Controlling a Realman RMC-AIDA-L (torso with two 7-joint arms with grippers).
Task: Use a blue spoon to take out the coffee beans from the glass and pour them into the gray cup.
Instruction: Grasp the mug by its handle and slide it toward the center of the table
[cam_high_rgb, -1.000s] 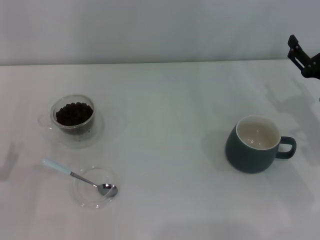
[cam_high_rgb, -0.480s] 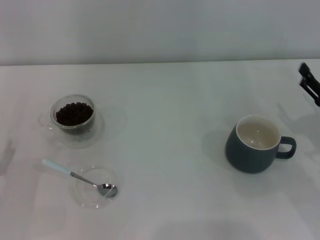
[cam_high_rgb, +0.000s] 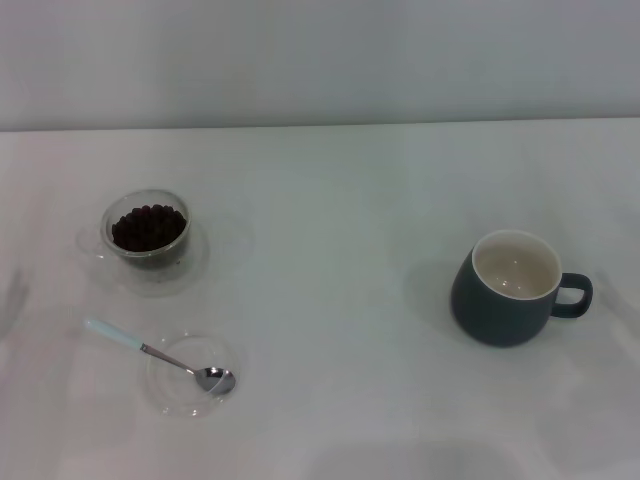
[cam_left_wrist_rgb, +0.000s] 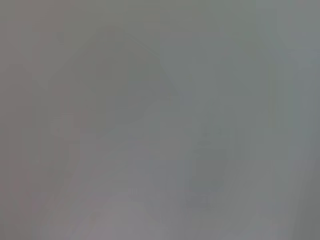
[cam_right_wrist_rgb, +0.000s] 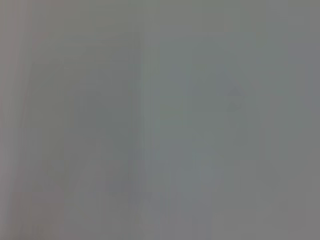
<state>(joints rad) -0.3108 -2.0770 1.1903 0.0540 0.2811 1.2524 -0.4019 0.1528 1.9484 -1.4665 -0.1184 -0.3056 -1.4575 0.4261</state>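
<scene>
Currently untouched: blue spoon (cam_high_rgb: 150, 351) on saucer (cam_high_rgb: 168, 395); coffee beans (cam_high_rgb: 148, 226) in glass (cam_high_rgb: 146, 228); gray cup (cam_high_rgb: 505, 290) empty. Grippers unseen, grip unknowable. Next, presumably: grasp spoon handle.

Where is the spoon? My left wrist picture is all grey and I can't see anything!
Observer: The small spoon with the pale blue handle lies on the left of the table, its shiny metal bowl resting in a flat clear glass saucer.
Operator: Where are the beans?
Observer: The dark brown coffee beans sit in the squat clear glass cup, just behind the spoon.
Operator: And the mug?
Observer: The rounded blue-gray ceramic mug stands upright on the right, with no beans showing in its cream inside.
Operator: Is a hand close?
Observer: No, neither hand shows in any view.
</scene>
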